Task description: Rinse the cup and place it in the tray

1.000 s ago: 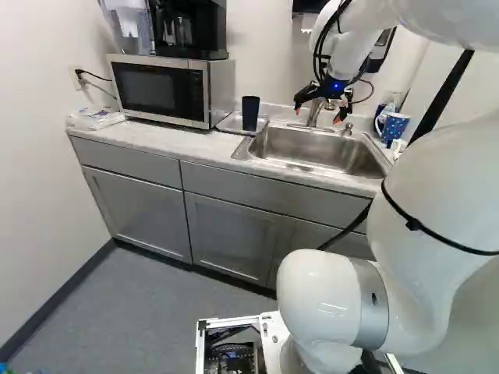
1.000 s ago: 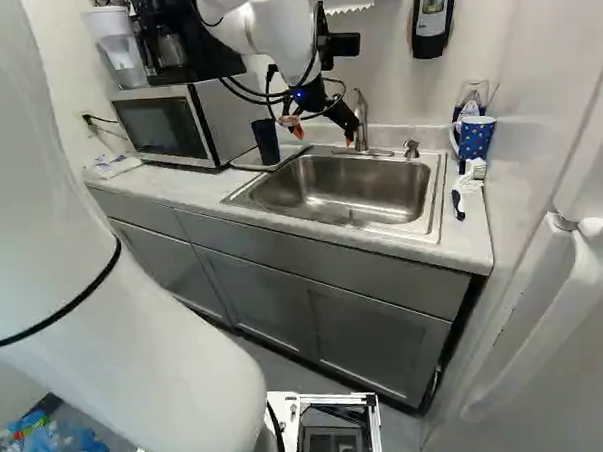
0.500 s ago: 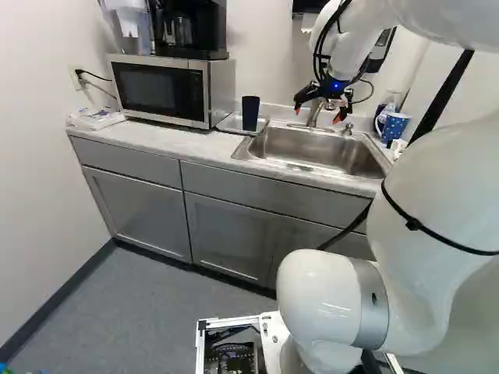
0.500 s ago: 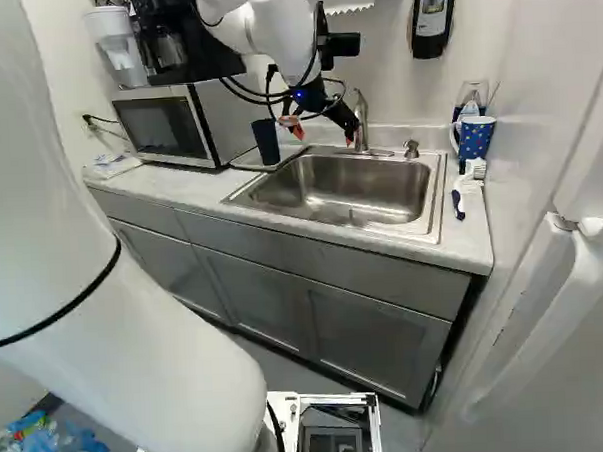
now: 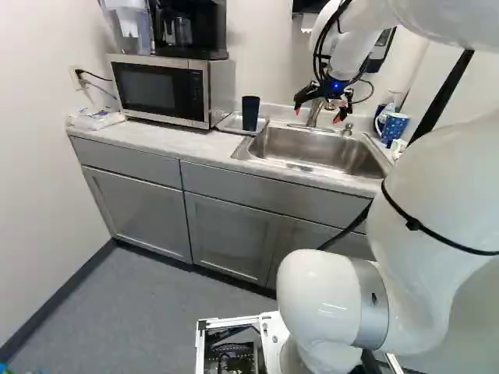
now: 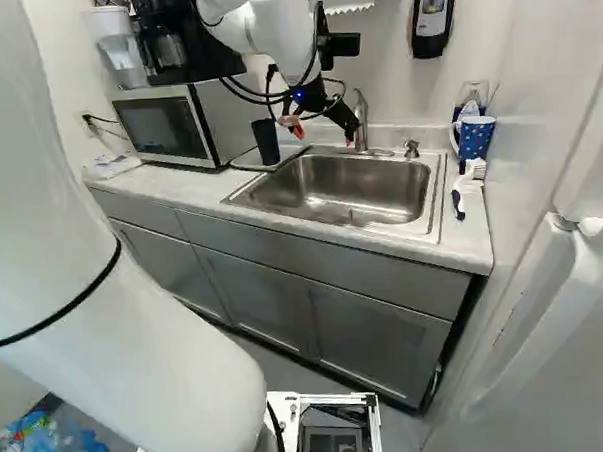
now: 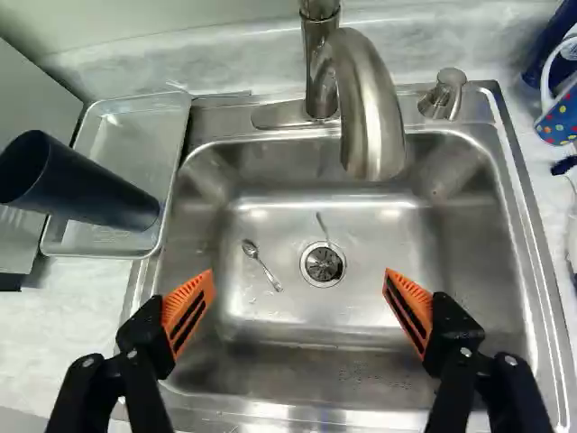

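Cup (image 5: 250, 113) upright in the tray (image 5: 228, 123), at ten o'clock from the sink (image 5: 304, 146) in the left base view; I log the gripper (image 5: 317, 114) above the sink, fingers spread.

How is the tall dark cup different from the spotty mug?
The cup is plain and dark; the mug is blue with coloured spots.
The cup shows no handle; the mug has one.
The cup stands in the tray; the mug is across the sink.
Both are for drinking.

Bright rm, soft light, glare spots on sink (image 7: 293, 311) & arm (image 5: 323, 300), dk shadow under cabinets (image 5: 226, 234)
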Robot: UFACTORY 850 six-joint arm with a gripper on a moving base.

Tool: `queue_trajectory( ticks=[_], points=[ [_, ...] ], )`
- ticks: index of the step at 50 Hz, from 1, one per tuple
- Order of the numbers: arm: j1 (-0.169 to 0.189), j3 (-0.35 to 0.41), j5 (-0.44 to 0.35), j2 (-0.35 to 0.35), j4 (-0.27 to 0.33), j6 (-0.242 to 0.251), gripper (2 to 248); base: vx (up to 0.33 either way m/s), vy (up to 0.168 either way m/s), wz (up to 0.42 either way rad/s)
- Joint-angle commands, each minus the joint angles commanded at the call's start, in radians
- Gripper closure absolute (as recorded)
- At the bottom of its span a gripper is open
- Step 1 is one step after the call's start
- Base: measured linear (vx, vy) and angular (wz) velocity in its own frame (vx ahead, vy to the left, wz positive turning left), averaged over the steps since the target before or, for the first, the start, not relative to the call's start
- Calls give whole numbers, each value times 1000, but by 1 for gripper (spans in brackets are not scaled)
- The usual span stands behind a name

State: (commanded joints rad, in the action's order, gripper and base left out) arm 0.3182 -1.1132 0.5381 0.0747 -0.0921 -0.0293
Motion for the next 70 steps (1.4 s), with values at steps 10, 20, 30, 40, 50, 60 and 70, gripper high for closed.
queue_trajectory(
  ticks=[10,20,30,40,50,60,70],
  points=[
    [0,0,0,0,0,0,3,-98,14,12],
    [0,0,0,0,0,0,3,-130,35,-4],
    [0,0,0,0,0,0,3,-140,32,-8],
    [0,0,0,0,0,0,3,-156,57,-6],
    [0,0,0,0,0,0,3,-153,68,-10],
    [0,0,0,0,0,0,3,-146,38,-177],
    [0,0,0,0,0,0,3,-139,9,-275]
  ],
)
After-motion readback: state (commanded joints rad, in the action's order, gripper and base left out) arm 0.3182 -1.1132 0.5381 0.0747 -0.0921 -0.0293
